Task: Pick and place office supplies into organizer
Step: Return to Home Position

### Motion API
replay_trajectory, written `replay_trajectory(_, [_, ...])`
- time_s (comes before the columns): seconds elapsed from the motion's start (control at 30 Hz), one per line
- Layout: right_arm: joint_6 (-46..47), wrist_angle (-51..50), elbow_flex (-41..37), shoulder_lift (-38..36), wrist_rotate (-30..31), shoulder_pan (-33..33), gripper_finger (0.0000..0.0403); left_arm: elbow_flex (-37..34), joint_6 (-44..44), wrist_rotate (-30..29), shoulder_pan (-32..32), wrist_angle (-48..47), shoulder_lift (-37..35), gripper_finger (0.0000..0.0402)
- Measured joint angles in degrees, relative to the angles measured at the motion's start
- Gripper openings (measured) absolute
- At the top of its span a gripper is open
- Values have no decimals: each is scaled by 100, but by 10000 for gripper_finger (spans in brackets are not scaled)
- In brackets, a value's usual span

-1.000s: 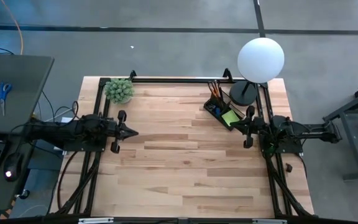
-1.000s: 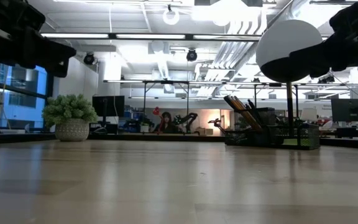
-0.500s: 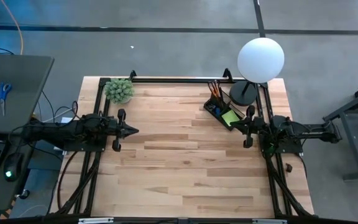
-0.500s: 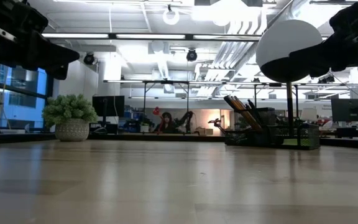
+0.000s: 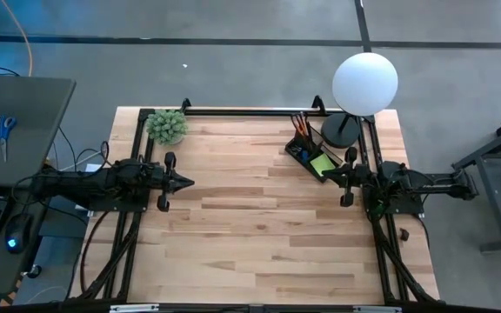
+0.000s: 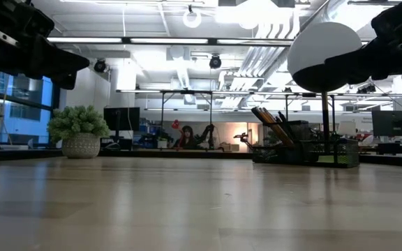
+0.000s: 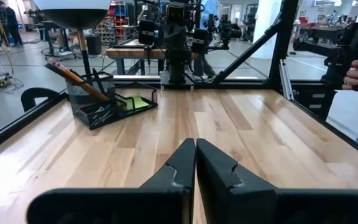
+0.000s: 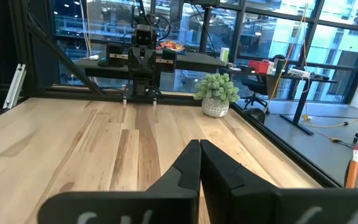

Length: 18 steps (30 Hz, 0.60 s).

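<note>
Organizer: held pencils, green pad. Left gripper, right gripper: both clenched empty, parked at opposite table sides, unmoved since half-second prior. Task judged complete.

Organizer stands on table, far right corner. Lamp just beside it, right. Pencils and sticky-note pad inside it. Plant well apart, left.

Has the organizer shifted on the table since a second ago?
No. The organizer sits in the same spot against the lamp base in the high view.
</note>
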Motion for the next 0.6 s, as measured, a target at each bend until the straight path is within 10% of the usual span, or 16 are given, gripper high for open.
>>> replay_trajectory(0.6, [-11, 2, 0, 2, 0, 0, 0, 0, -2, -2, 0, 0, 0, 5])
